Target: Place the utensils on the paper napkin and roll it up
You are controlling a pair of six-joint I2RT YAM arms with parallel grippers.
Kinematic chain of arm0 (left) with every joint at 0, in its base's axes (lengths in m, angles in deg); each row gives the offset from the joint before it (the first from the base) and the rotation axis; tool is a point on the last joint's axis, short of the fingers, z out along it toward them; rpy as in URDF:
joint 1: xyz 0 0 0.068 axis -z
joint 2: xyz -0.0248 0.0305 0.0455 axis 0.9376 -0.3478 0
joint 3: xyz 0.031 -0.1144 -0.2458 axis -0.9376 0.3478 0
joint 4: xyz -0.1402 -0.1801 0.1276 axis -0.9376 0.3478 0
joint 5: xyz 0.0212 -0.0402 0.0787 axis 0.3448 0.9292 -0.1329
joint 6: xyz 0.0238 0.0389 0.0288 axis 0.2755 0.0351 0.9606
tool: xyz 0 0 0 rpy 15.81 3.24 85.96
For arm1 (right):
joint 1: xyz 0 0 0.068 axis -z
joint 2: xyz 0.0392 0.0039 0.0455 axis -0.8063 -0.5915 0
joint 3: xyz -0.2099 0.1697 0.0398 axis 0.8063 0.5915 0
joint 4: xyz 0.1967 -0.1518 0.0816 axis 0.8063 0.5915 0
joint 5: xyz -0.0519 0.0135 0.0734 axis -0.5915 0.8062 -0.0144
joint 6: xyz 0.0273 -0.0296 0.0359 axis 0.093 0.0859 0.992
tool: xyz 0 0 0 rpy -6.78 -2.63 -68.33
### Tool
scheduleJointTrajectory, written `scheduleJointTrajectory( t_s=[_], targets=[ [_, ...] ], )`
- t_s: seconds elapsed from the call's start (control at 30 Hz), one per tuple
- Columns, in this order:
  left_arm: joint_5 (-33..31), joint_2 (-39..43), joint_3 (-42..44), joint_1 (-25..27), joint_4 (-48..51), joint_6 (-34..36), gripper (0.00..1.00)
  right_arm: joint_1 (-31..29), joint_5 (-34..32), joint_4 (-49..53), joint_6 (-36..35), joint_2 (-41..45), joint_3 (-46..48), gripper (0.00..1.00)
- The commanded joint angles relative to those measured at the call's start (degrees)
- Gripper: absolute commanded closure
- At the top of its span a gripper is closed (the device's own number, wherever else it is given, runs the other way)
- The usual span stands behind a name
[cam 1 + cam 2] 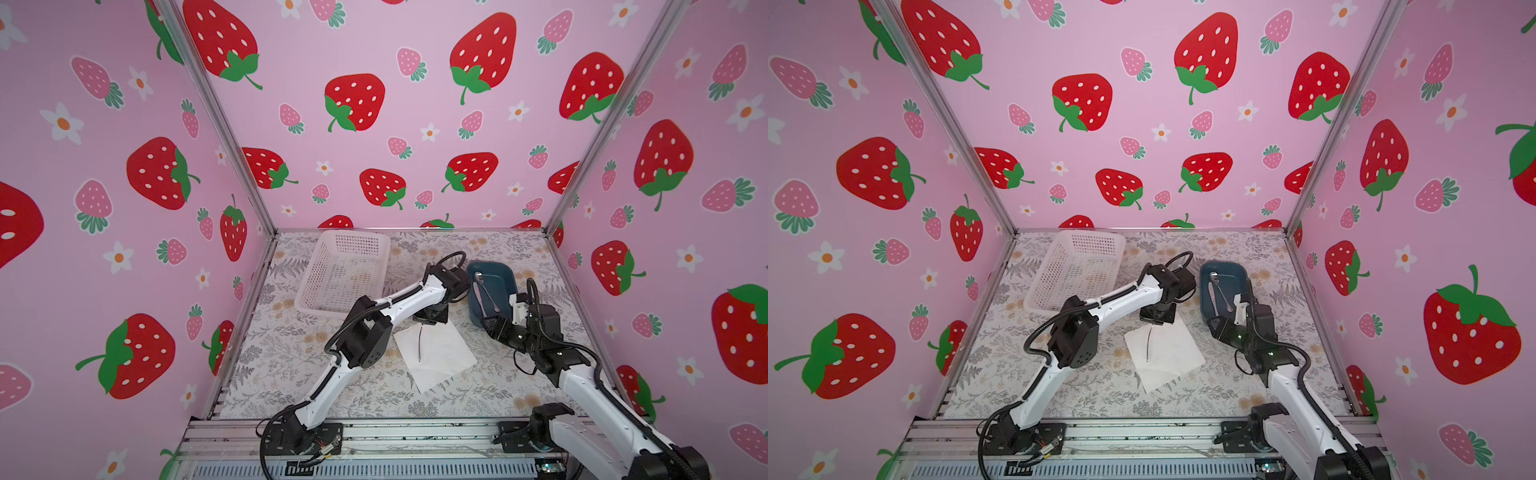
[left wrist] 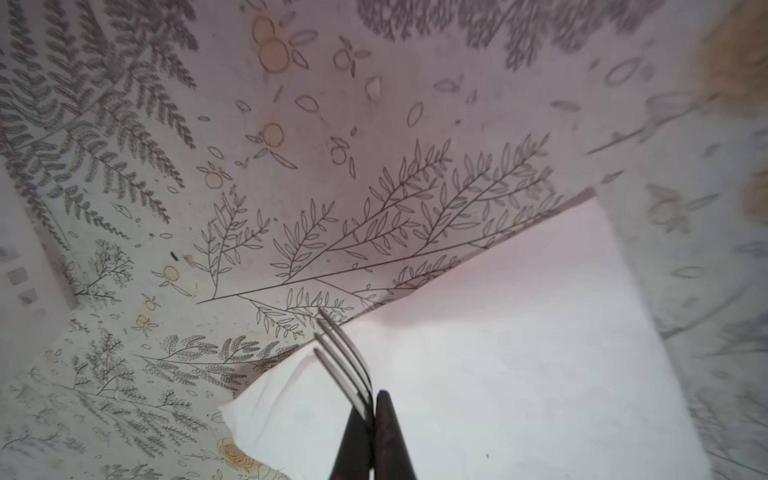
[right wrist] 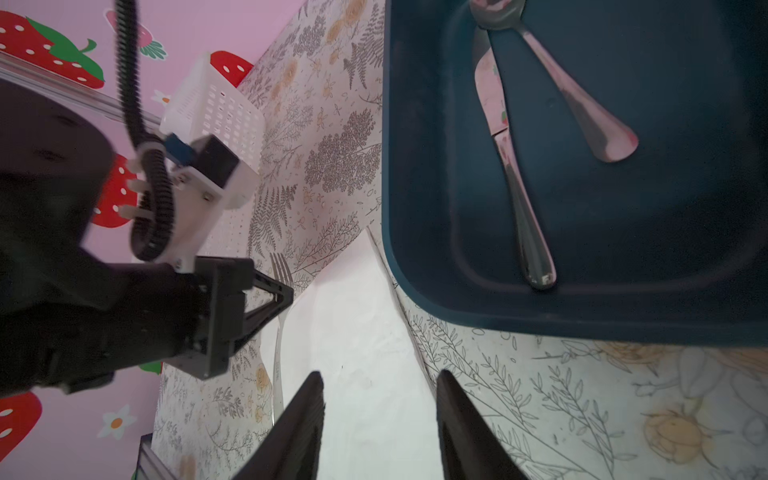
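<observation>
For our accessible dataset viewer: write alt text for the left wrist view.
The left hand is shut on a metal fork, tines pointing past the edge of a white paper napkin. The napkin lies on a table cover printed with leaves and flowers.

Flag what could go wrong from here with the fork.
The left gripper pinches the fork near its tines, which jut past the edge of the paper napkin; released here, it may lie half off.
One napkin corner is curled up; the gripper could drag it.
Spoon and knife sit close in the blue tray; the open right gripper may snag both.
</observation>
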Motion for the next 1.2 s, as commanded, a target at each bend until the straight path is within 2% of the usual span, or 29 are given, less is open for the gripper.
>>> scheduleJointTrajectory(
  t_s=[0.0, 0.27, 0.37, 0.4, 0.5, 0.63, 0.9, 1.0, 1.17],
  targets=[
    [-7.21, -2.93, -5.53, 0.71, 10.25, 0.25, 1.0, 0.24, -4.25, 2.41, 0.72, 3.22, 0.51, 0.54],
    [-4.65, -4.61, -4.46, 0.9, 8.23, -0.46, 1.0, 0.24, -6.05, 2.98, 1.54, 5.19, 1.43, 0.53],
    [-2.19, -4.93, -3.91, 1.0, 7.29, -0.37, 0.95, 0.24, -5.54, 2.93, 1.38, 4.21, 1.33, 0.53],
    [-1.65, -5.0, -3.8, 1.04, 7.03, -0.37, 0.9, 0.22, -5.35, 2.98, 1.26, 4.01, 1.36, 0.53],
    [-0.11, -4.65, -3.52, 1.16, 6.18, -0.52, 0.87, 0.19, -5.18, 2.85, 1.2, 3.67, 1.3, 0.53],
    [1.03, -4.04, -3.7, 1.37, 5.38, -0.65, 0.76, 0.24, -5.11, 2.95, 1.2, 3.52, 1.17, 0.53],
    [2.34, 0.26, -3.83, 1.59, 4.39, -0.62, 0.73, 0.19, -4.6, 2.73, 1.07, 2.63, 0.71, 0.53],
    [0.68, 6.34, 1.0, 1.66, 1.13, 0.2, 0.6, 0.22, -3.69, 2.42, 0.98, 1.94, 0.39, 0.53],
    [6.29, 17.82, 17.63, 0.06, -9.4, 3.68, 0.57, 0.24, -3.5, 2.39, 1.11, 1.15, -0.31, 0.53]
  ],
)
